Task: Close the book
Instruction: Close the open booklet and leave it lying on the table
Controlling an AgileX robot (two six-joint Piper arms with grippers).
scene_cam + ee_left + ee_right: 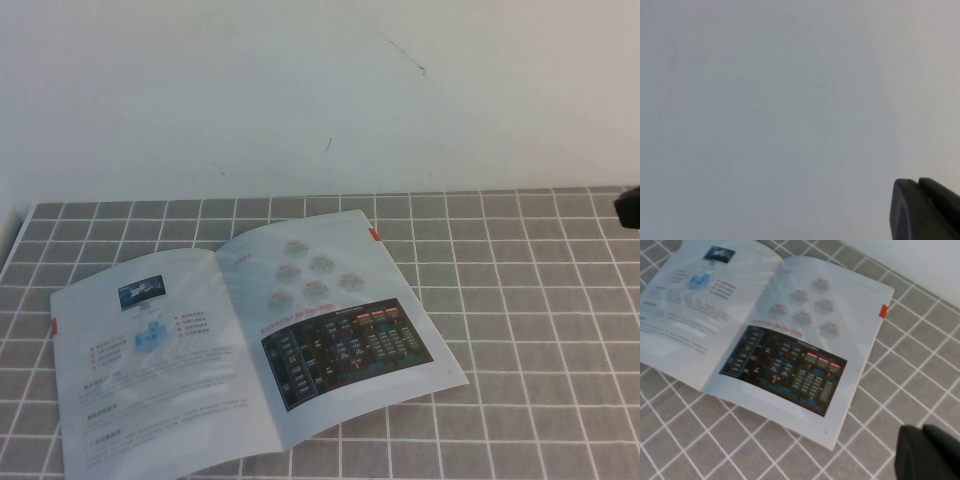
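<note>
the left gripper [926, 212] shows only in its own wrist view, as a dark corner against plain pale grey. it is out of the high view, and whether it is apart or together cannot be told. the book [240, 345] lies open, pages up, on the table [520, 300] of grey tiles with white lines. it sits in the left half of the high view, near the front, and runs out of the frame at the bottom. its left page [150, 370] carries a small screen picture, blue shapes and lines of text, with a red tab [54, 326] on the outer edge. its right page [340, 320] carries pale round shapes above a dark diagram, with another red tab [374, 234] at the far corner. a white wall [300, 90] stands behind the table. the right gripper [628, 208] is a dark shape at the right edge of the high view, well apart from the book. its wrist view looks down on the right page and the tiles beside it. its state too cannot be told.
</note>
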